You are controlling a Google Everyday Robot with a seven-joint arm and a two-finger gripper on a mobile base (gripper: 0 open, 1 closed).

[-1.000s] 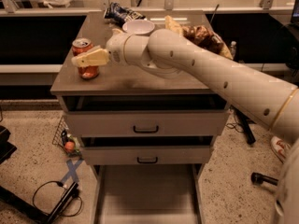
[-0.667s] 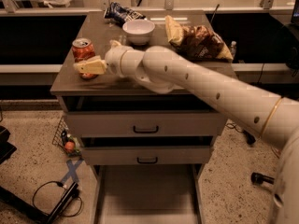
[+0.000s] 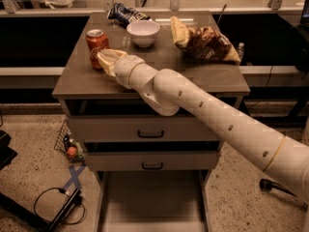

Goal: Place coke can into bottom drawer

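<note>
We're seeing the gripper (image 3: pixel 109 61) dropping from over the coke can (image 3: pixel 97 47) to against its side, both sitting left of the white bowl (image 3: pixel 143 32), jaws partly open, so we're still lining up the grasp, with the bottom drawer (image 3: pixel 152 204) waiting open.

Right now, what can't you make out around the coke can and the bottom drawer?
1. Camera view: the end effector sits beside the coke can on the cabinet top. Its own bulk hides part of the can's lower side.
2. Camera view: the front end of the bottom drawer is cut off by the lower picture edge.
</note>
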